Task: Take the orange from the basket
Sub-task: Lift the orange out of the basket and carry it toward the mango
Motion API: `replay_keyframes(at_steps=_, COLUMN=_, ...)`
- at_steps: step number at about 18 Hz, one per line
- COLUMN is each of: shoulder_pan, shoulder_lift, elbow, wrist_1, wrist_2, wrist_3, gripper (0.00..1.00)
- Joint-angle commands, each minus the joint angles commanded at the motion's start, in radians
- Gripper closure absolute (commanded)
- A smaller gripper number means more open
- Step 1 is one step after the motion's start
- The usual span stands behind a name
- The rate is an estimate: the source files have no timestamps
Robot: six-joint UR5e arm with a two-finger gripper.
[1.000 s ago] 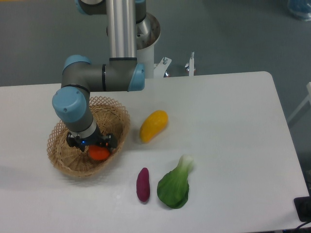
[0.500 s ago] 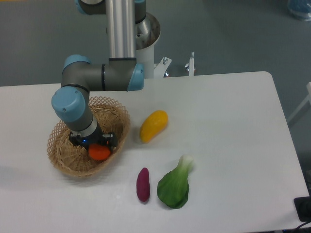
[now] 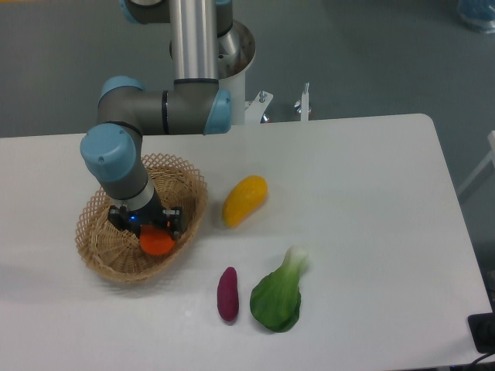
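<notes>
1. Grasp step in hand, by my reading: the gripper [image 3: 155,229] sits low inside the basket [image 3: 99,255], right over the orange [image 3: 158,243].
2. Orange lies in the basket's right half, near the wall facing the bench middle. Only its lower part shows; the black gripper body covers the top.
3. Fingers: visible on both sides of the fruit, closing on it. Cannot tell whether they are already pinching the orange (the fruit sits snug under the gripper, which hints at contact, no more).
4. Arm comes in from above, forearm level over the basket's far rim, wrist pointing steeply down.
5. Elsewhere on the white bench [image 3: 356,193]: a yellow mango-like fruit [image 3: 245,200] just right of the basket and apart from it; a purple sweet potato [image 3: 228,293] and a bok choy [image 3: 279,294] nearer the front edge, side by side.
6. Next move, as a judgement: confirm a firm pinch on the orange, then lift straight up, clear of the openwork rim before any sideways travel.
7. Risk: the glossy round skin may slip from a shallow hold, and a drag sideways could catch the wicker and pull the light basket along.
</notes>
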Motion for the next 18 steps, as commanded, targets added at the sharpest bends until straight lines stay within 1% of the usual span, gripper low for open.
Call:
replay_keyframes(at_steps=1, shoulder_pan=0.011, shoulder_lift=0.015, elbow=0.000, wrist_1=0.000, wrist_2=0.003, wrist_3=0.021, gripper=0.49)
replay_keyframes(at_steps=4, shoulder_pan=0.063, shoulder_lift=0.032, elbow=0.006, wrist_1=0.000, wrist_2=-0.002, wrist_3=0.057, gripper=0.49)
replay_keyframes(at_steps=5, shoulder_pan=0.086, shoulder_lift=0.034, elbow=0.012, wrist_1=0.000, wrist_2=0.002, wrist_3=0.093, gripper=0.49)
replay_keyframes(at_steps=7, shoulder_pan=0.103, shoulder_lift=0.029, elbow=0.015, wrist_1=0.000, wrist_2=0.009, wrist_3=0.162, gripper=0.49)
replay_keyframes(at_steps=9, shoulder_pan=0.146, shoulder_lift=0.029, elbow=0.015, wrist_1=0.000, wrist_2=0.009, wrist_3=0.245, gripper=0.48)
replay_keyframes(at_steps=12, shoulder_pan=0.236, shoulder_lift=0.026, elbow=0.017, wrist_1=0.000, wrist_2=0.006, wrist_3=0.406, gripper=0.48)
replay_keyframes(at_steps=14, shoulder_pan=0.296, shoulder_lift=0.020, elbow=0.029, wrist_1=-0.003, wrist_2=-0.001, wrist_3=0.526, gripper=0.48)
replay_keyframes(at_steps=18, shoulder_pan=0.396, shoulder_lift=0.022, elbow=0.046, wrist_1=-0.005, wrist_2=-0.008, wrist_3=0.656, gripper=0.48)
